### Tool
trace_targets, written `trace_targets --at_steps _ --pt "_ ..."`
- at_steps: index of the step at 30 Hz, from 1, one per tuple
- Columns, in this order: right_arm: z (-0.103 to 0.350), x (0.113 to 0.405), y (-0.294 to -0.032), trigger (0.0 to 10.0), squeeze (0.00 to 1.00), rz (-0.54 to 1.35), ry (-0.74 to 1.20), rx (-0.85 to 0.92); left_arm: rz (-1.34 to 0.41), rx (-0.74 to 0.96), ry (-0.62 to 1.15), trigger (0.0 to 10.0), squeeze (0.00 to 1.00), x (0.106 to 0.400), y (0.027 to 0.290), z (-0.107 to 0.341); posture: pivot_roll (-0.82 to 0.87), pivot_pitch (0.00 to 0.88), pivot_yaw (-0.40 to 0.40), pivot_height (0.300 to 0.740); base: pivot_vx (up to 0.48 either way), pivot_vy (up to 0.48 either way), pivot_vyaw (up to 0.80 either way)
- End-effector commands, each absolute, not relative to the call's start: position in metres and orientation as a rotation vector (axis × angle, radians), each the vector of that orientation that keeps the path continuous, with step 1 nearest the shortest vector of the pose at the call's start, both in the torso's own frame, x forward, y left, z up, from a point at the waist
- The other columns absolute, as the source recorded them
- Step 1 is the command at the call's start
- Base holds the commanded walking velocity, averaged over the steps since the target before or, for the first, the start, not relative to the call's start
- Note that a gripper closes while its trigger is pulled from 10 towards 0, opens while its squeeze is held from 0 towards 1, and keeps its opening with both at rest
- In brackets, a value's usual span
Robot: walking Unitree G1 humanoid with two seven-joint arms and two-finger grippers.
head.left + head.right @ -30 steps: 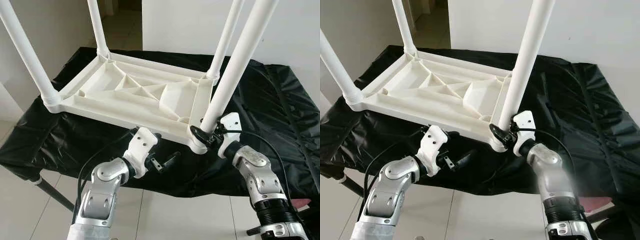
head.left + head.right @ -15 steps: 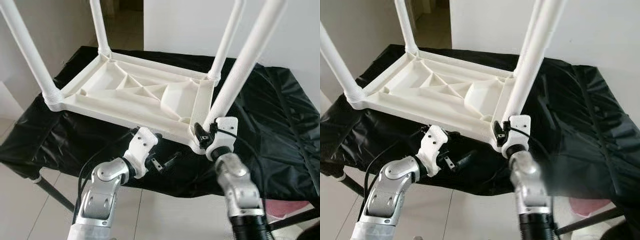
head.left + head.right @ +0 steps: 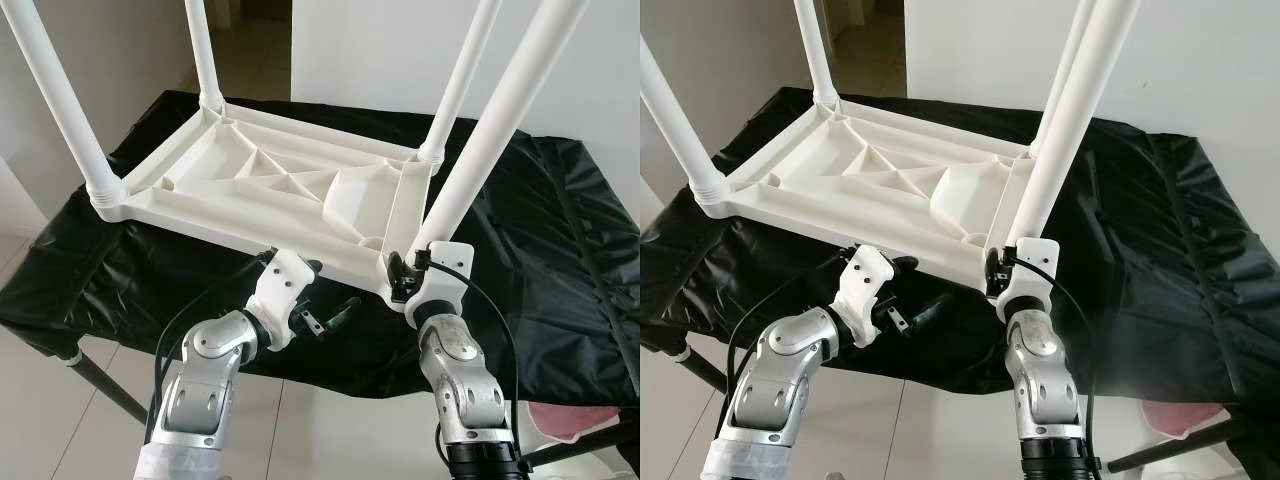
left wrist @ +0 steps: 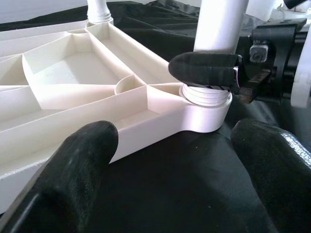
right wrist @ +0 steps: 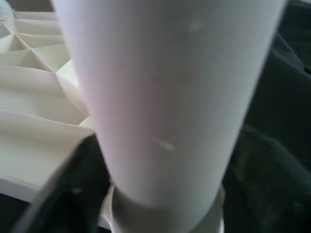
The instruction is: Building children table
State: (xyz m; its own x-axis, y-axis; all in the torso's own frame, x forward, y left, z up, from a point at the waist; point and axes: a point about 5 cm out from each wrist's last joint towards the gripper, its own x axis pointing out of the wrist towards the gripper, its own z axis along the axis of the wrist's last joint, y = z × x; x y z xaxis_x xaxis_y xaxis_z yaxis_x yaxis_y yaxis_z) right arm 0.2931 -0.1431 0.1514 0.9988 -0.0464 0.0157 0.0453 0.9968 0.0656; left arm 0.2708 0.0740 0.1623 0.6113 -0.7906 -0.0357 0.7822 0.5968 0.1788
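The white plastic tabletop (image 3: 270, 195) lies upside down on a work surface draped in black cloth (image 3: 560, 260), ribbed underside up, and all four legs already stand in its corner sockets. Going from the left: the near-left leg (image 3: 60, 95) sits in its collar at the left corner, the far-left leg (image 3: 203, 50) rises from the back corner, the far-right leg (image 3: 458, 80) stands at the back right, and the near-right leg (image 3: 490, 135) slants up from the front right socket (image 4: 206, 114). The left gripper (image 3: 322, 318) hovers just in front of the tabletop's near edge, its fingers spread apart and holding nothing. The right gripper (image 3: 400, 275) is at the base of the near-right leg with its black fingers (image 4: 204, 68) closed around the leg just above the threaded collar; the right wrist view is too close and blurred to judge how firm the hold is. By the look of it, assembly is nearly done: this last leg seems to be getting seated or twisted tight, and a ring or two of thread above the socket suggests it may not be fully home. What remains is finishing that leg and turning the table upright.
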Motion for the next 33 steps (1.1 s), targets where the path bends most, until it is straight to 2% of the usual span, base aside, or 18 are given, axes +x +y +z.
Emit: trace_targets --at_steps 1,6,7,13,14,15,17,21,22,23,24,33 --pt "0.154 0.292 -0.146 10.0 1.0 -0.036 -0.036 0.088 -0.737 0.176 -0.044 10.0 0.0 0.277 0.078 0.159 0.01 0.053 -0.034 0.74 0.0 0.0 0.0" --pt "0.16 0.295 -0.154 10.0 0.98 0.052 -0.062 0.069 -0.753 0.181 -0.039 10.0 0.0 0.277 0.077 0.158 0.01 0.051 -0.033 0.74 0.0 0.0 0.0" --pt "0.16 0.296 -0.155 10.0 0.0 0.107 -0.059 0.05 -0.759 0.183 -0.037 10.0 0.0 0.277 0.077 0.157 0.01 0.046 -0.033 0.74 0.0 0.0 0.0" --pt "0.161 0.299 -0.159 10.0 0.0 0.208 -0.063 0.025 -0.767 0.184 -0.032 10.0 0.0 0.277 0.076 0.156 0.01 0.037 -0.033 0.74 0.0 0.0 0.0" --pt "0.162 0.302 -0.161 10.0 0.0 0.285 -0.068 0.005 -0.769 0.188 -0.029 10.0 0.0 0.277 0.076 0.155 0.01 0.036 -0.034 0.74 0.0 0.0 0.0" --pt "0.162 0.302 -0.161 10.0 0.0 0.285 -0.068 0.005 -0.769 0.188 -0.029 10.0 0.0 0.277 0.076 0.155 0.01 0.036 -0.034 0.74 0.0 0.0 0.0" --pt "0.163 0.309 -0.162 10.0 0.0 0.446 -0.074 -0.08 -0.776 0.194 -0.027 10.0 0.0 0.278 0.075 0.153 0.01 0.028 -0.031 0.74 0.0 0.0 0.0" --pt "0.162 0.313 -0.162 10.0 0.0 0.506 -0.066 -0.119 -0.778 0.196 -0.028 10.0 0.0 0.278 0.074 0.153 0.01 0.027 -0.031 0.74 0.0 0.0 0.0" --pt "0.159 0.318 -0.162 9.4 0.0 0.546 -0.051 -0.152 -0.779 0.197 -0.029 10.0 0.0 0.279 0.074 0.153 0.01 0.022 -0.031 0.74 0.0 0.0 0.0" --pt "0.159 0.318 -0.162 9.4 0.0 0.546 -0.051 -0.152 -0.779 0.197 -0.029 10.0 0.0 0.279 0.074 0.153 0.01 0.022 -0.031 0.74 0.0 0.0 0.0" --pt "0.157 0.321 -0.162 0.0 0.0 0.566 -0.041 -0.168 -0.779 0.198 -0.03 10.0 0.0 0.279 0.073 0.153 0.01 0.022 -0.031 0.74 0.0 0.0 0.0" --pt "0.148 0.325 -0.167 0.0 0.0 0.661 0.01 -0.214 -0.771 0.203 -0.035 10.0 0.0 0.28 0.074 0.153 0.03 0.018 -0.036 0.74 0.0 0.0 0.0"
